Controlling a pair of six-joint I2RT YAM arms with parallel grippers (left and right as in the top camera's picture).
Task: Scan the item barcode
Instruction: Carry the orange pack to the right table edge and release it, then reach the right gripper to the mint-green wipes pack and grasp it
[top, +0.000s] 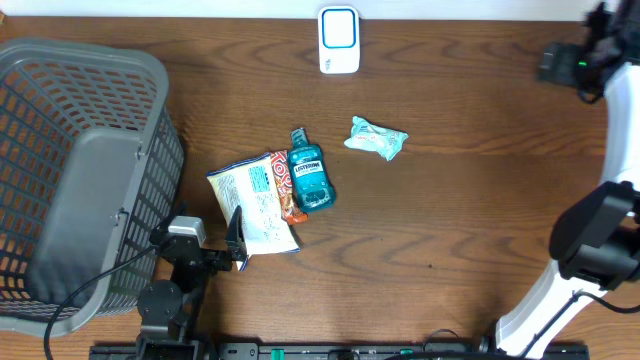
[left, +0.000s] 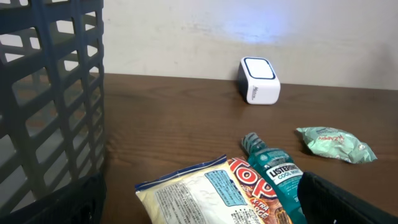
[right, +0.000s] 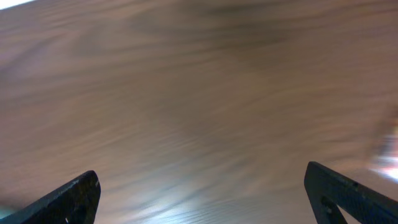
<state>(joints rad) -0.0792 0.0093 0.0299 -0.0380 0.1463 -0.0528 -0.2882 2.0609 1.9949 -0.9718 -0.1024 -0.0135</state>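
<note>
Overhead, the left claw (top: 238, 243) is raised above the table (top: 450, 220) with its fingers spread and nothing between them. The snack bag (top: 255, 198) lies right at its fingertips, and the teal mouthwash bottle (top: 308, 176) lies just past the bag, touching an orange packet (top: 291, 205) tucked between the two. From the left wrist, the bag (left: 193, 193) fills the gap ahead of the open fingers (left: 339, 199), and the bottle (left: 273, 171) lies near the right finger. The pale green packet (left: 336, 143) rests further ahead and to the right, apart from the rest. The white scanner (left: 258, 79) stands well ahead by the wall, and the grey basket (left: 50, 106) stands close on the claw's left.

The right claw (top: 560, 62) is at the far corner, well apart from every item. Its wrist view shows its fingers (right: 68, 199) spread wide over blurred bare wood.
</note>
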